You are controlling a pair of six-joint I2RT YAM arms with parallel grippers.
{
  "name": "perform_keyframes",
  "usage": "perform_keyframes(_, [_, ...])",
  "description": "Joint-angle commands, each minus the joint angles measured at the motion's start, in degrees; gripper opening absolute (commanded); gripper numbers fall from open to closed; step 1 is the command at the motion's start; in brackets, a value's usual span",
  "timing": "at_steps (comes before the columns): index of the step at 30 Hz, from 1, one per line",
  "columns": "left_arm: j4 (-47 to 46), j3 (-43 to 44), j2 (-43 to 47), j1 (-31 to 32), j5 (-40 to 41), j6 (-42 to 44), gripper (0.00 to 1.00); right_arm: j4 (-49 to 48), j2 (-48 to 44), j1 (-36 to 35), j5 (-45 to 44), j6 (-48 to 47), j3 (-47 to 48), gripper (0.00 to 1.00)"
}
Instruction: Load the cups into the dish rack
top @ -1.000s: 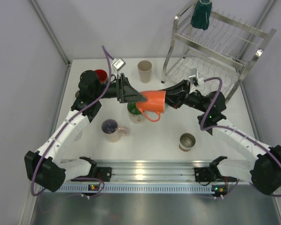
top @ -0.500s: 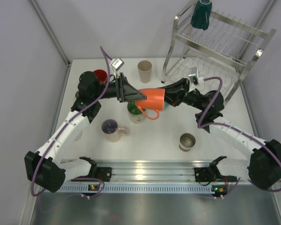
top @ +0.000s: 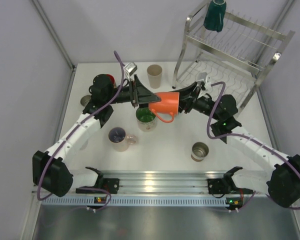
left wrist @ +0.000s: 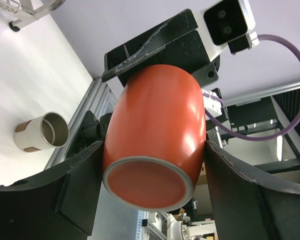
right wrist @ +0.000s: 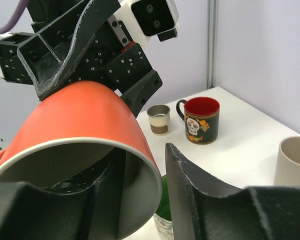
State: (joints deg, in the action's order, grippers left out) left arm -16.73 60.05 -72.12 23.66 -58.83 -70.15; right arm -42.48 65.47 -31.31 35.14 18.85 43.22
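The top camera looks steeply down from above the near edge over the whole table (top: 165, 145). The wrist cameras (left wrist: 227, 22) (right wrist: 152, 15) face each other, very close to the orange cup (top: 166, 103) (left wrist: 155, 125) (right wrist: 85, 125), left at its base, right at its mouth; all views share it.

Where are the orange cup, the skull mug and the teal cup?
orange cup (top: 166, 103): top view, on its side wall.
skull mug (right wrist: 201, 122): right wrist view, on its black front.
teal cup (top: 214, 17): top view, on its body.
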Motion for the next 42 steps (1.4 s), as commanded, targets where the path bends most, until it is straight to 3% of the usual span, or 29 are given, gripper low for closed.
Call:
perform_keyframes(1, [-6.8, 1.3, -0.4, 0.0, 1.5, -3.8, 0.0, 5.1, -2.2, 0.6, -1.3, -5.8, 0.8, 0.39])
perform_keyframes(4, [-6.8, 1.9, -1.2, -0.5, 2.0, -4.6, 0.0, 7.1, -3.0, 1.2, -2.0, -6.9, 1.0, 0.45])
perform_keyframes(12, [-5.8, 2.3, -2.4, -2.0, 2.3, -2.6, 0.0, 23.0, -5.1, 1.5, -7.8, -13.4, 6.3, 0.56])
perform_keyframes(24, [-10.5, 2.2, -3.6, -2.8, 2.2, -6.2, 0.0, 36.2, -6.2, 1.6, -12.4, -20.2, 11.1, 0.6])
perform_keyframes(27, [-7.7, 2.9, -3.7, -3.7, 3.1, -5.0, 0.0, 48.9, -7.2, 1.5, -18.0, -24.0, 16.6, 0.62])
perform_keyframes(32, [0.9, 5.2, -4.8, -4.3, 7.0, 2.5, 0.0, 66.7, -4.5, 1.5, -34.8, -26.1, 23.8, 0.65])
perform_keyframes(36, [3.8, 5.4, -6.6, -4.4, 9.3, 3.9, 0.0, 71.2, -2.0, 0.5, -41.3, -26.1, 27.9, 0.62])
perform_keyframes(40, [7.1, 6.3, -7.5, -4.4, 11.4, 5.4, 0.0, 74.5, -1.5, -9.9, -59.1, -28.4, 31.1, 0.61])
perform_keyframes(42, [14.0, 8.6, -7.5, -4.4, 14.2, 9.8, 0.0, 76.3, 0.3, -15.6, -64.7, -29.4, 34.6, 0.6])
